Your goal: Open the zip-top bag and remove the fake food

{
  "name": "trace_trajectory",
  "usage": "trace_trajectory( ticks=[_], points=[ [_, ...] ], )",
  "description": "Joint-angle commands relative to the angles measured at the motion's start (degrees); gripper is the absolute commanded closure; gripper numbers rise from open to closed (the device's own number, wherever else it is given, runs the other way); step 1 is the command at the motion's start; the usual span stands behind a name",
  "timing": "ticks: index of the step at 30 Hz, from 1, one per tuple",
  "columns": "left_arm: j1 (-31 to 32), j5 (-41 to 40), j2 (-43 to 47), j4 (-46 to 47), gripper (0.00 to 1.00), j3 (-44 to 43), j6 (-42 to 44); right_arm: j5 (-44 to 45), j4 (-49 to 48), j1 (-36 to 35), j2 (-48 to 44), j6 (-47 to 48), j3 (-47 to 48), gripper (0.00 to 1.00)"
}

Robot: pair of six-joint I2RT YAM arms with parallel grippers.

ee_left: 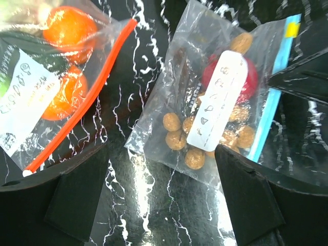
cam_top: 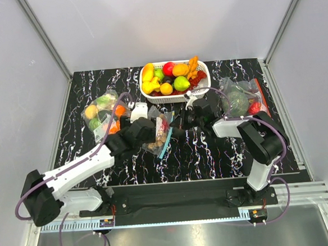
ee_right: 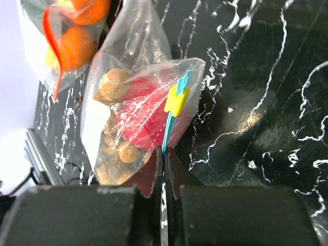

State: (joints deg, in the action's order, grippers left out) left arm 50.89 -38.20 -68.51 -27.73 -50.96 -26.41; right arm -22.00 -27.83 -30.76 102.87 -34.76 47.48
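Note:
The zip-top bag [cam_top: 161, 133] lies mid-table, clear and crinkly, with a teal zip strip [ee_right: 169, 128] and a yellow slider [ee_right: 177, 100]. Inside are the fake food pieces: a red fruit [ee_left: 249, 82] and tan balls [ee_left: 177, 137], partly behind a white label [ee_left: 218, 100]. My right gripper [ee_right: 165, 159] is shut on the bag's teal zip edge, its jaws pressed together with the strip between them. My left gripper [ee_left: 164, 200] hovers open over the bag's bottom end; its right finger [ee_left: 251, 195] overlaps the bag's corner, and whether it touches cannot be told.
A clear bag with an orange-red zip [ee_left: 66, 92] holding orange fruits lies just left of the task bag. Another such bag [cam_top: 241, 100] sits at the back right. A white basket [cam_top: 149, 98] of mixed fruit stands at the back middle.

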Motion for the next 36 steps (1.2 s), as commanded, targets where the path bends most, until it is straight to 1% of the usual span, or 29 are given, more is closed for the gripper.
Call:
trace_trajectory(
  ticks=[1,3,6,7,9,10,12,13,15,16,17,20,21,22,23,24,26,27,32,36],
  points=[
    [0.17,1.54,3.9,2.06,0.1,0.07,1.45,-1.2,4.25,-0.53,-7.14,8.73,4.1,1.0],
    [0.26,2.59,6.1,2.76,0.1,0.59,2.77,-3.57,8.04,-0.53,-9.34,11.9,5.33,1.0],
    [0.26,1.9,7.69,3.03,0.09,0.77,3.73,-6.3,16.65,-0.53,-13.21,18.39,8.32,1.0],
    [0.26,1.37,7.78,2.85,0.09,0.6,4.0,-6.91,21.37,-0.53,-15.05,19.37,10.15,1.0],
    [0.17,1.45,7.95,2.94,0.09,0.51,5.05,-9.28,25.36,-0.53,-17.08,21.22,11.57,1.0],
    [0.26,1.89,8.21,3.64,0.09,0.51,5.58,-9.99,29.99,-0.53,-19.0,22.97,12.8,1.0],
    [0.26,3.73,9.35,4.87,0.09,0.77,7.69,-12.18,34.4,-0.53,-20.94,26.3,14.47,1.0],
    [0.17,4.35,10.75,5.92,0.08,0.95,8.91,-13.67,39.47,-0.61,-22.87,27.63,16.22,1.0],
    [0.26,6.54,12.52,7.07,0.08,1.21,10.32,-15.17,44.33,-0.53,-24.73,30.18,17.9,1.0],
    [0.26,7.6,13.57,8.64,0.08,1.47,11.11,-16.05,48.97,-0.53,-26.48,32.54,19.56,1.0],
    [0.26,9.18,15.93,9.61,0.07,2.17,12.95,-17.97,50.93,-0.53,-27.36,33.61,20.27,1.0],
    [0.26,17.25,20.67,14.18,0.07,4.28,17.08,-21.41,57.35,-0.53,-30.18,36.87,22.12,1.0],
    [0.17,23.28,21.65,15.32,0.07,4.81,18.14,-22.11,58.58,-0.53,-30.79,37.22,22.3,1.0],
    [0.17,26.3,22.71,17.51,0.07,5.25,19.02,-23.51,61.03,-0.53,-31.58,38.01,22.82,1.0],
    [0.17,29.03,24.46,18.57,0.07,5.78,20.16,-24.22,61.93,-0.61,-31.94,38.28,22.83,1.0],
    [0.26,34.45,25.17,19.54,0.07,6.65,20.61,-24.84,62.63,-0.61,-32.29,38.8,22.65,1.0],
    [0.17,39.66,25.62,21.31,0.07,6.66,21.22,-26.86,64.22,-0.53,-33.52,39.33,22.04,1.0],
    [0.17,43.78,25.36,21.4,0.07,6.23,21.23,-27.74,64.31,-0.44,-33.78,39.42,21.69,1.0],
    [0.08,54.78,22.55,23.33,0.07,5.08,20.26,-33.44,64.57,-0.7,-36.42,39.77,20.28,1.0],
    [0.08,59.27,20.26,24.03,0.07,3.68,20.26,-37.58,65.27,-0.7,-37.57,40.56,20.19,1.0]
  ],
)
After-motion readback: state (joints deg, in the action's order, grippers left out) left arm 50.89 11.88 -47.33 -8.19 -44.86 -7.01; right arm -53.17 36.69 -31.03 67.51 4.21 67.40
